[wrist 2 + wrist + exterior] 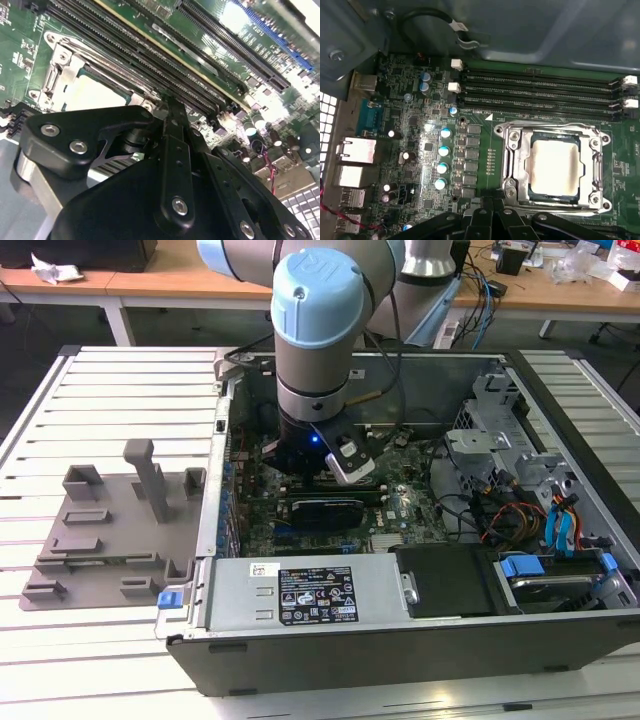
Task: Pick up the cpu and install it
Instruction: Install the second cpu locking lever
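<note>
Gripper (170, 105) hangs low over the board, just beside the socket, w/ its fingers (485, 206) pinched together and nothing between them: clenched on air, not carrying anything.

The cpu (555, 167) lies in the socket (512, 165), pale metal top facing up, inside the shiny metal frame. In both wrist views it looks flat and square to the frame, no corner riding up that I can make out. So the placing part looks done, IMO; whether the frame is latched down I can't tell.

Just beside the socket run the long black memory slots (540, 87), and on its other side there's a column of small blue-topped caps (442, 150). All of that sits on the green board (420, 125), inside the open computer case (400, 640). The arm (320, 330) reaches straight down into the case. On the exterior view's left, well apart from the case, a grey tray (100, 530) lies on the slatted table (120, 380).

To do this step well, I'd say: chip must sit level w/ no sideways push, since the contacts under it prob. bend easily. Any motion near it should be vertical, keeping the fingertips off the frame and the memory slots, which are very close here.
</note>
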You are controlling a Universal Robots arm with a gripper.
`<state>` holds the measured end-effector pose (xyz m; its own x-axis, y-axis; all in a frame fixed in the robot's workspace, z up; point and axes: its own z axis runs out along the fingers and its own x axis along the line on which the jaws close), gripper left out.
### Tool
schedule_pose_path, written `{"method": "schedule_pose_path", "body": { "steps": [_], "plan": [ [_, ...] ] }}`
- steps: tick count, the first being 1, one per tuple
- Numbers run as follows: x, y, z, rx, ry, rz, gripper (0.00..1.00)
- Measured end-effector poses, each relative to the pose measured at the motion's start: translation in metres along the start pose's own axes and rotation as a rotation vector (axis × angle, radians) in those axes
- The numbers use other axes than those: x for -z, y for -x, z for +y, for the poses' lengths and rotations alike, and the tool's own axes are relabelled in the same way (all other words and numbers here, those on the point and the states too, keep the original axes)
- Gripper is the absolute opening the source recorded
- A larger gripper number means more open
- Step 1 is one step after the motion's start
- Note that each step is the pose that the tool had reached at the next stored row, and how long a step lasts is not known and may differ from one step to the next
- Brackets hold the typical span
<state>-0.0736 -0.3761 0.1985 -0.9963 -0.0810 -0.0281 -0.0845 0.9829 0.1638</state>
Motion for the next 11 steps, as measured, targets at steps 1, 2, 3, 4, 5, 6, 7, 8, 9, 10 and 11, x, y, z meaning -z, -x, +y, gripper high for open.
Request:
{"method": "schedule_pose_path", "body": {
  "steps": [1, 2, 3, 4, 5, 6, 7, 8, 9, 10, 11],
  "plan": [
    [-0.0003, -0.0001, 0.0001, 0.001, 0.0001, 0.0002, 0.11],
    [0.0001, -0.0001, 0.0002, 0.001, -0.0010, -0.0002, 0.11],
    [0.0028, 0.0001, 0.0008, 0.001, -0.0038, -0.0011, 0.11],
    [0.0049, 0.0002, 0.0011, 0.001, -0.0070, -0.0010, 0.11],
    [0.0071, 0.0001, 0.0017, 0.001, -0.0129, -0.0003, 0.11],
    [0.0076, 0.0003, 0.0021, 0.001, -0.0174, 0.0000, 0.11],
    [0.0076, 0.0005, 0.0024, 0.002, -0.0203, 0.0004, 0.11],
    [0.0077, 0.0010, 0.0029, 0.002, -0.0258, 0.0009, 0.11],
    [0.0079, 0.0015, 0.0031, 0.002, -0.0284, 0.0011, 0.11],
    [0.0079, 0.0027, 0.0038, 0.002, -0.0325, 0.0015, 0.11],
    [0.0075, 0.0067, 0.0056, 0.002, -0.0426, 0.0024, 0.11]
  ]
}}
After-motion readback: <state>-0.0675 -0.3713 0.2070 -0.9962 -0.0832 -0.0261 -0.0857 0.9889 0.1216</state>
